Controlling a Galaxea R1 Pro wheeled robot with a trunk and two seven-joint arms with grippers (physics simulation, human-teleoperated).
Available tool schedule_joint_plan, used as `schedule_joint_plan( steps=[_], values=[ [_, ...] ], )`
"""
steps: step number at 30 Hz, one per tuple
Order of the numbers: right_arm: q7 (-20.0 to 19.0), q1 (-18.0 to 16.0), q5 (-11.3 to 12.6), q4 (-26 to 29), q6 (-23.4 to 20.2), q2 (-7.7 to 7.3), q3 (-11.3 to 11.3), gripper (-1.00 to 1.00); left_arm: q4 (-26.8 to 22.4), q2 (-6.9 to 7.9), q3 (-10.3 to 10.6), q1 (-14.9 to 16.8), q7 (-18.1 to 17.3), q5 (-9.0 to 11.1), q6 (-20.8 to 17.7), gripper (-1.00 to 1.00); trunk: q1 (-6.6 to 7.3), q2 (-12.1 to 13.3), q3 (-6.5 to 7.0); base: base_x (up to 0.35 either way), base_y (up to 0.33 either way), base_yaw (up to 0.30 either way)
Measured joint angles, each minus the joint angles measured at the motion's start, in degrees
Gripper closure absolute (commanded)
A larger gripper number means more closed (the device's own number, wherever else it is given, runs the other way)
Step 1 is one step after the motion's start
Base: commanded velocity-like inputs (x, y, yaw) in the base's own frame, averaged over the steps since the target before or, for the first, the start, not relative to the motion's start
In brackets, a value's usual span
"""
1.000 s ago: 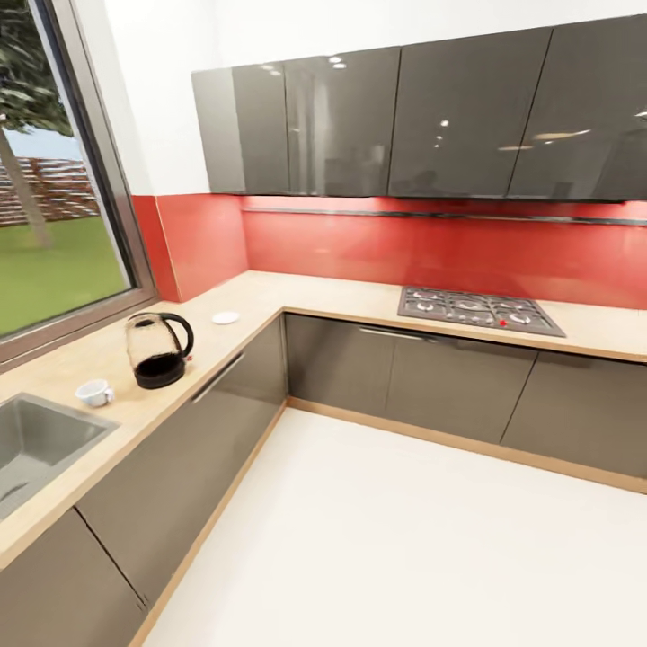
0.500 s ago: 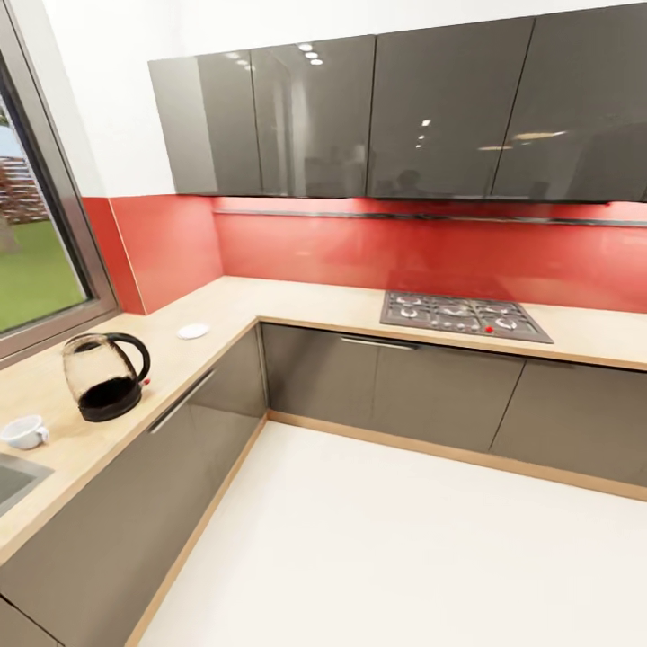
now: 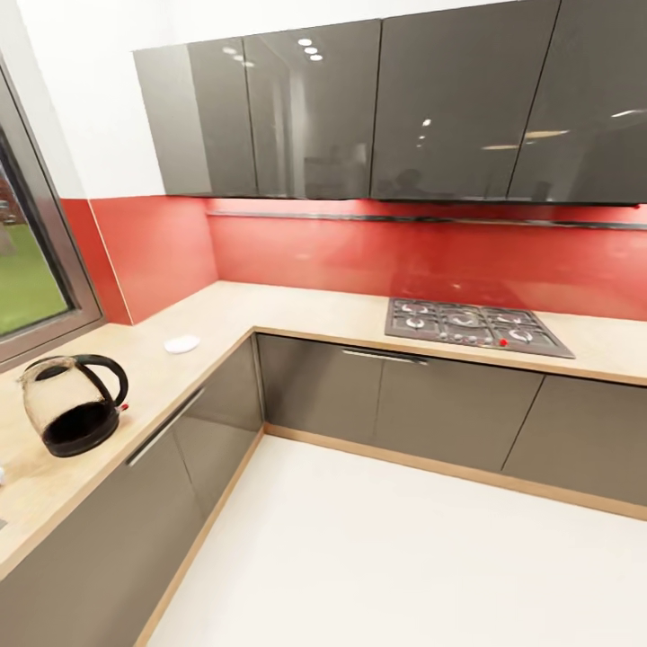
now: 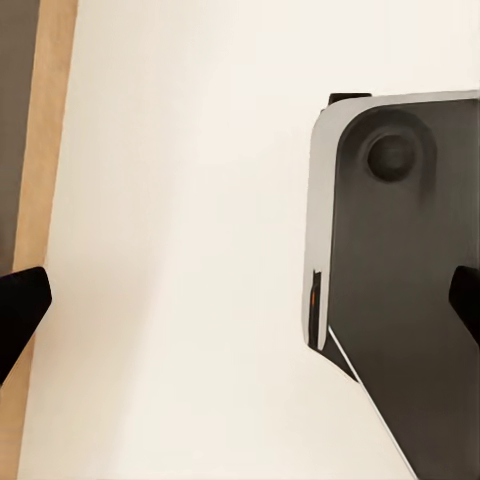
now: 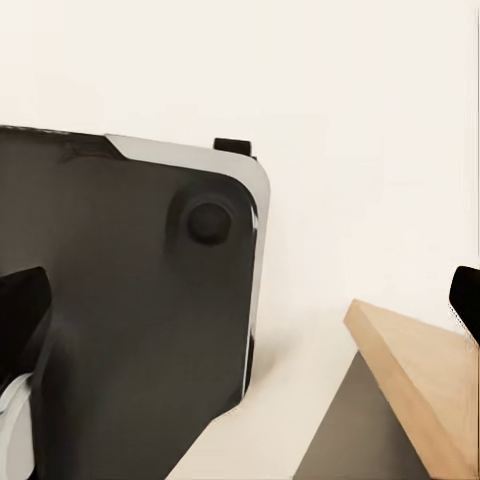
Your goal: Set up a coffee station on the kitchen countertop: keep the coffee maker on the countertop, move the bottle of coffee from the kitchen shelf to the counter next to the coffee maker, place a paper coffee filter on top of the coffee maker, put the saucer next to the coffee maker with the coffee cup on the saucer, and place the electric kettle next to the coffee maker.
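1. in the left wrist view the left gripper (image 4: pixel 240 305) had its two dark fingertips (image 4: pixel 18 310) at opposite edges of the frame, spread wide with nothing between them, above the pale floor (image 4: pixel 180 250) and a corner of the robot's dark base (image 4: pixel 400 260).
2. in the right wrist view the right gripper (image 5: pixel 240 305) was likewise spread apart and empty, fingertips (image 5: pixel 20 310) at the frame's sides, over the same dark base (image 5: pixel 120 280), with a wooden worktop corner (image 5: pixel 420 380) at lower right.
3. in the head view the electric kettle (image 3: pixel 72 404) stood upright at the left edge of the frame on the kitchen countertop (image 3: pixel 153 377), its black handle turned toward the right and its lower half dark.
4. further back on the same worktop, left of centre, the saucer (image 3: pixel 181 344) lay flat and bare, well apart from the kettle.
5. beyond, right of centre, a gas hob (image 3: pixel 474 325) was set into the worktop's far run against the red backsplash (image 3: pixel 377 256).
6. glossy grey wall cabinets (image 3: pixel 359 108) filled the top of the frame, and a window (image 3: pixel 27 270) sat at the far left.
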State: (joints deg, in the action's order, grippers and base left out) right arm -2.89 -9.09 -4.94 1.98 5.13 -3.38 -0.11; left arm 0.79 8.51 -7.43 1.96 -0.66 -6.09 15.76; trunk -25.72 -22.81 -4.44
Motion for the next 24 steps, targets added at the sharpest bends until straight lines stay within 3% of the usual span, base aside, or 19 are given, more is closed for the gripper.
schedule_joint_plan(
  steps=[18, 24],
  values=[
    [0.0, 0.0, 0.0, 0.0, 0.0, 0.02, 0.0, -1.00, 0.0, -0.01, -0.1, 0.0, -0.1, 0.0, 0.0, -1.00, 0.00, 0.0, 0.00, 0.338, 0.000, 0.000],
    [0.0, 0.0, 0.0, 0.0, 0.1, 0.03, 0.0, -1.00, 0.1, -0.01, -0.1, 0.0, -0.1, 0.0, 0.1, -1.00, 0.00, 0.0, 0.00, 0.313, -0.124, 0.000]
  ],
)
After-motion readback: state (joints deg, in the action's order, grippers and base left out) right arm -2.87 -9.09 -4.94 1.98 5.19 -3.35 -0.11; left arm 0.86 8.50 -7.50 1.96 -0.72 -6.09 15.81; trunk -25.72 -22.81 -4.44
